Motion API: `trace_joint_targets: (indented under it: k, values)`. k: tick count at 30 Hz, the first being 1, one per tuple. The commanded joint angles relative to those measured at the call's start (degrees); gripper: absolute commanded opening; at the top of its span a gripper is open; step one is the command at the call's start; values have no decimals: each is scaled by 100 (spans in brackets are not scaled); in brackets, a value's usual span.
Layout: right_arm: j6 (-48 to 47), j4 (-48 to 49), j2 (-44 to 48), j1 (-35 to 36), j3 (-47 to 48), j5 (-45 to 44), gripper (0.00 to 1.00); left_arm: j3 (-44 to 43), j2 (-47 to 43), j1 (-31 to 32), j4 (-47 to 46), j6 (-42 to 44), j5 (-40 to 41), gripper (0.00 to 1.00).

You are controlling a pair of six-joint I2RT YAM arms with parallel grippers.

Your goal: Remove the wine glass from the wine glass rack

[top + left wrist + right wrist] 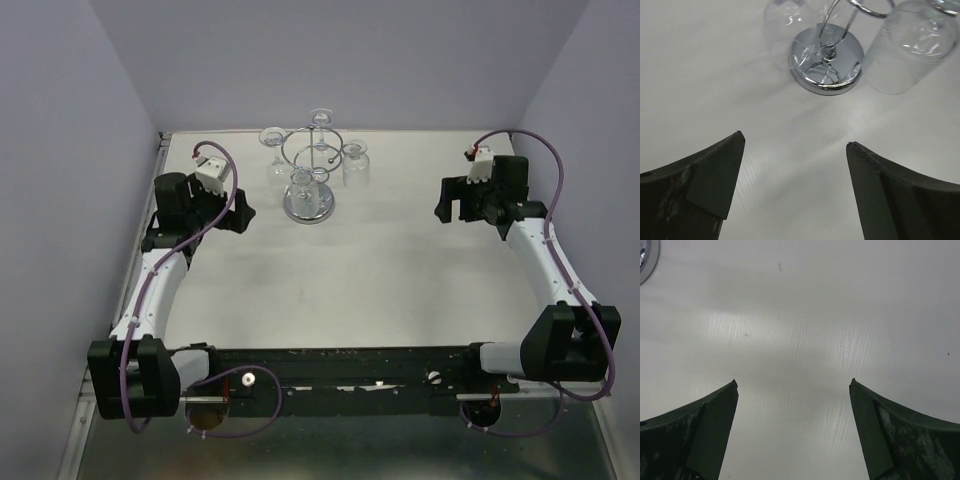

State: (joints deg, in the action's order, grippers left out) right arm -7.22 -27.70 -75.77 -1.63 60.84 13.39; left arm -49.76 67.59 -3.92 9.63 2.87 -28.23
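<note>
The wine glass rack (310,208) stands toward the far middle of the white counter (400,280), its chrome hoop rising on a thin post above a round mirrored base. Several glasses hang from it bowl-down. The front wine glass (300,187) hangs just over the near edge of the base, and another wine glass (356,170) hangs at the right side of the hoop.

The left claw (240,213) sits just left of the rack, apart from it and pointed toward the base. In the left wrist view the left claw (795,140) is spread wide with nothing between its fingers. Ahead of it lies the mirrored disc base (840,75), with one clear glass bowl (917,47) to the right and a second glass bowl (785,25) to the left.

The right claw (443,203) is well apart from the rack on the right. Its own camera shows the right claw (793,382) also spread and holding nothing, over bare counter, with a chrome sliver (645,257) at the top left corner.

A white block (210,172) sits on the left wrist and another white block (480,157) on the right wrist. Any print on them is too small to read.
</note>
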Motion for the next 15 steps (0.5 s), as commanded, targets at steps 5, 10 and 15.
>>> trace_joint_targets:
  k: [5,10,15]
  values:
    - [450,90,-52,-39,394,1068,100,247,-695,1005,-365,1373,-1546,99]
    - [511,90,123,-39,341,1333,100,300,-476,1482,-936,848,-1300,99]
    - [547,46,282,-39,350,1377,100,625,-247,1719,-2060,477,-781,99]
